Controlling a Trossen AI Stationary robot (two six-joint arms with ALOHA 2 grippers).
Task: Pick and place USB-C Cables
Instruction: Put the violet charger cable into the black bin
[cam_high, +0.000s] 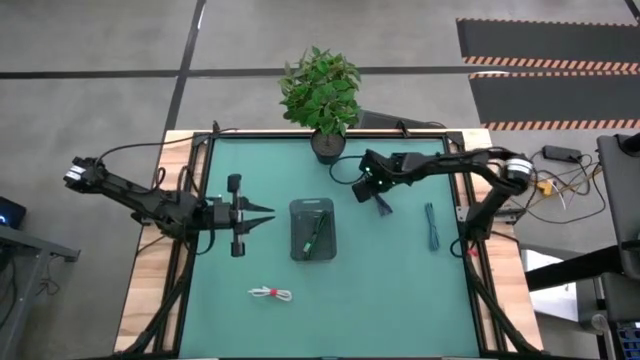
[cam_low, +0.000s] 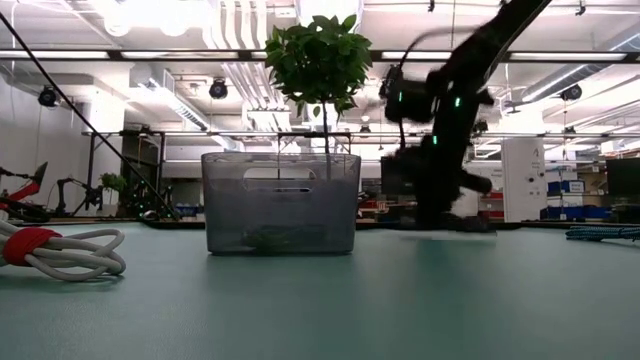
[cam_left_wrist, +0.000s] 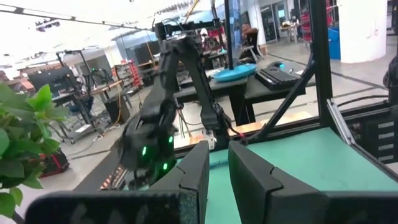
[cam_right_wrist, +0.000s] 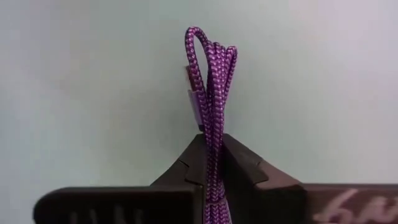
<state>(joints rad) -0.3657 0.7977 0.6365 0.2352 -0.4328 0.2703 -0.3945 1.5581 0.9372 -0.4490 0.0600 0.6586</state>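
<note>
My right gripper is low over the green mat, right of the grey tray, and is shut on a dark blue-purple braided cable. A green cable lies inside the tray. A white cable with a red band lies on the mat near the front edge. A teal-blue cable lies on the mat to the right. My left gripper hovers left of the tray with its fingers a little apart, holding nothing. My right gripper pinches the bundled strands of the dark blue-purple cable between its two fingers, coming from above and pointing down. The fingers lie along the bundle. Its looped end sticks out past the fingertips. I cannot tell whether the cable is clear of the mat.
A potted plant stands at the far edge of the mat, behind the tray. A dark frame runs round the mat's sides. Bare mat lies between the tray and the teal-blue cable and along the near edge.
</note>
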